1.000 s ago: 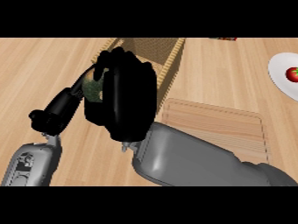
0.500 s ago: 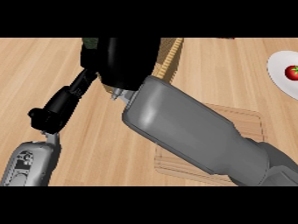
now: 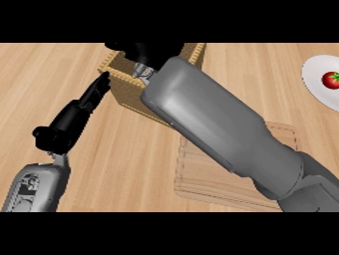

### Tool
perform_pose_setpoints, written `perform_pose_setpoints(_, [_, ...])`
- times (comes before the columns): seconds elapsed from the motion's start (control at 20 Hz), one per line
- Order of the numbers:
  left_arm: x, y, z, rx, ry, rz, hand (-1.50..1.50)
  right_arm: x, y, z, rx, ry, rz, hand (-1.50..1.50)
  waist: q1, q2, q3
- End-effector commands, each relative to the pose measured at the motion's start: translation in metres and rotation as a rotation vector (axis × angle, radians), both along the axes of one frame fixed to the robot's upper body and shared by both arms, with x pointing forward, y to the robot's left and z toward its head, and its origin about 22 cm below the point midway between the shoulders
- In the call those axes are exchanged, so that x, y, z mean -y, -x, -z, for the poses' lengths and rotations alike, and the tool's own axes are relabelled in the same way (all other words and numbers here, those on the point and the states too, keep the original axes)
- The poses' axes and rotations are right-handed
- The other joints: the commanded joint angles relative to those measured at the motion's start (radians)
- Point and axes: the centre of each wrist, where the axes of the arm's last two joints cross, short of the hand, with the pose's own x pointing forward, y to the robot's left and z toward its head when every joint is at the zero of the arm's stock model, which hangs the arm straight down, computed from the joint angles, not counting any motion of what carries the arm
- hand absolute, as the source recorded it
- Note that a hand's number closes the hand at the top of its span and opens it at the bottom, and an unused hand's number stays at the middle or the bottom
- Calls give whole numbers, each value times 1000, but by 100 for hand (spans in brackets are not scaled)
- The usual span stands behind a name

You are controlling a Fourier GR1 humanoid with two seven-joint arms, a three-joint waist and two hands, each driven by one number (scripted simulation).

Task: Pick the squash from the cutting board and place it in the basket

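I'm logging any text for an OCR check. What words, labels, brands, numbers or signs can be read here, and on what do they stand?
None: no readable text on the basket, cutting board, plate, tomato or counter.
Dark markings on the left forearm are too blurred to read.

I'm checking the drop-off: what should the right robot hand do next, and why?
Probably lower slightly and release into the basket. The right robot hand is over it, and the cutting board shows no squash, which that hand presumably hides.
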Motion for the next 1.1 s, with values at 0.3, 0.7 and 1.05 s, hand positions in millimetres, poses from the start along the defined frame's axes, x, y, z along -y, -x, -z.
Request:
perform_pose_setpoints(0.3, [-19, 4, 8, 5, -1, -47, 0, 11, -25, 45, -75, -183, 139, 150, -28, 5, 2])
perform_pose_setpoints(0.7, [-10, 7, 5, 8, 2, -43, 0, 19, -35, 73, -16, -109, 165, 150, -48, -2, 3])
perform_pose_setpoints(1.05, [-24, 12, 16, -12, 9, -29, 0, 32, -42, 87, 59, -205, 174, -150, -36, 1, 3])
